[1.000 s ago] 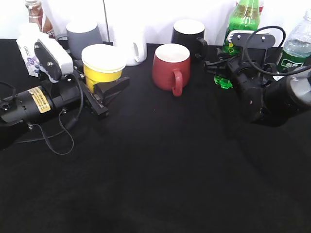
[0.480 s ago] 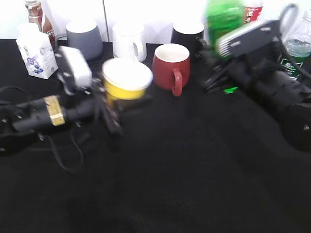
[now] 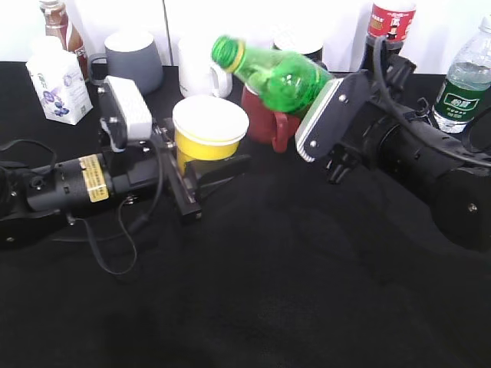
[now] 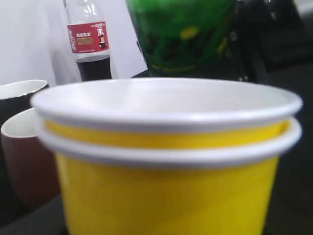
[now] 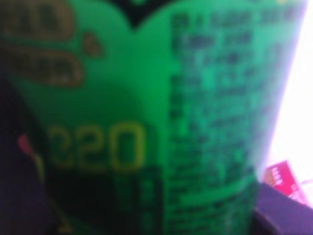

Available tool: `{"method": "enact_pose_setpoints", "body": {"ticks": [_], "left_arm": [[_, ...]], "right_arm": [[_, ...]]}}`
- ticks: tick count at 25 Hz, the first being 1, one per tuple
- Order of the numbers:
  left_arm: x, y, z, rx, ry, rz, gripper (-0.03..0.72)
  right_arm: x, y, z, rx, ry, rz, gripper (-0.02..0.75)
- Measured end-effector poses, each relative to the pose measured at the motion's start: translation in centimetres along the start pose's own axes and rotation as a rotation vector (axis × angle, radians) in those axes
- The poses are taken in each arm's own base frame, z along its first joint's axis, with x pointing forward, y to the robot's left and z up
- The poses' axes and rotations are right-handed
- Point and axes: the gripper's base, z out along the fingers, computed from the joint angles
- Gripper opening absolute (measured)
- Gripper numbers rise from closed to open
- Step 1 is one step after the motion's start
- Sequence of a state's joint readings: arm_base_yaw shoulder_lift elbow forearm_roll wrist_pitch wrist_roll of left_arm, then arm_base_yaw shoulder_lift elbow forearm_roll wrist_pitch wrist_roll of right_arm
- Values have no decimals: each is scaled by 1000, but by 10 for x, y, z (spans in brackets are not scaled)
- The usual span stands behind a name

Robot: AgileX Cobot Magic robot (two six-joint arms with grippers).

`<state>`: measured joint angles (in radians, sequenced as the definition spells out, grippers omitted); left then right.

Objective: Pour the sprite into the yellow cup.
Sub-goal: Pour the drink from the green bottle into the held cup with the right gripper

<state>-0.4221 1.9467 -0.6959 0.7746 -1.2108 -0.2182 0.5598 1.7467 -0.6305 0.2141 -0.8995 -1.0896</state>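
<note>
The sprite, clamped in the right gripper, lies tipped nearly flat — its long axis pointing left, neck just above and behind the yellow cup, which the left gripper grips from the left.

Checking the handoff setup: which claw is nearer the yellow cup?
Left. The left claw grips the yellow cup; the right claw holds the sprite tilted above it.

Bright backdrop glare — blurry wrist views
</note>
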Motion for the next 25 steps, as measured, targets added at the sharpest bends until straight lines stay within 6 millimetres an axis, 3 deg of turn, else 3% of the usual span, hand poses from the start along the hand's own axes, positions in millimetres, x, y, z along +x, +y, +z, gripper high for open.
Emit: {"method": "enact_pose_setpoints", "body": {"ticks": [5, 25], "left_arm": [[8, 5, -18, -3, 43, -24, 447], [9, 1, -18, 48, 54, -7, 454]], "right_arm": [[1, 0, 0, 5, 10, -62, 427], [-2, -14, -1, 155, 13, -441, 426]]}}
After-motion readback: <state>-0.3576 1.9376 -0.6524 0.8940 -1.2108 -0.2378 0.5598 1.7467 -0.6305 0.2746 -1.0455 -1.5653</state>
